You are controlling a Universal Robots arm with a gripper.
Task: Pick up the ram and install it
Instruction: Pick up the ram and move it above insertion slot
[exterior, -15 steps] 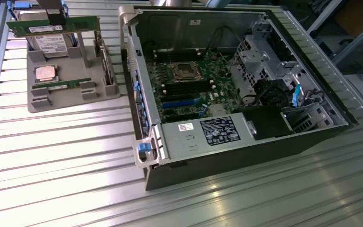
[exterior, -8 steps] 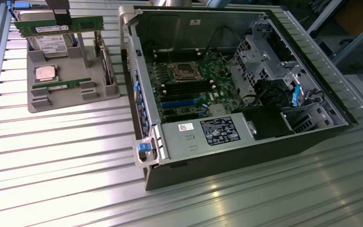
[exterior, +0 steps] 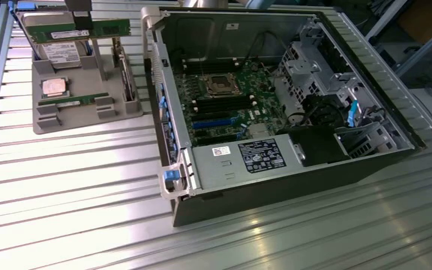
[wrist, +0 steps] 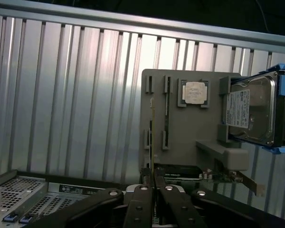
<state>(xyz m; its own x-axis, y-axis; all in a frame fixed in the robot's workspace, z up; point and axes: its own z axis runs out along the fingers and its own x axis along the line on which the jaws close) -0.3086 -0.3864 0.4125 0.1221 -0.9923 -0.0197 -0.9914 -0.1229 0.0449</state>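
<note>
Jaws pinching ram (exterior: 107, 27) mid-length, over tray (exterior: 88, 115) at ext. view's left, well apart from mobo slots (exterior: 216, 104) in case (exterior: 276, 191). Rec: hold stick level, edge parallel w/ slot, check latches, press evenly. Skew risks bent contacts.

On my feed the ram (exterior: 107, 28) is green with dark chips and a white label, and the second stick (exterior: 70, 102) matches it. The end effector (wrist: 154, 183) is black. The tray (exterior: 81, 119) is plain grey, the processor (exterior: 53, 87) silver, and the hard drive (wrist: 251, 111) silver in a blue frame. The bench (exterior: 66, 185) is ribbed silver metal. I see a green motherboard (exterior: 257, 84) with one blue slot (exterior: 212, 121).
</note>
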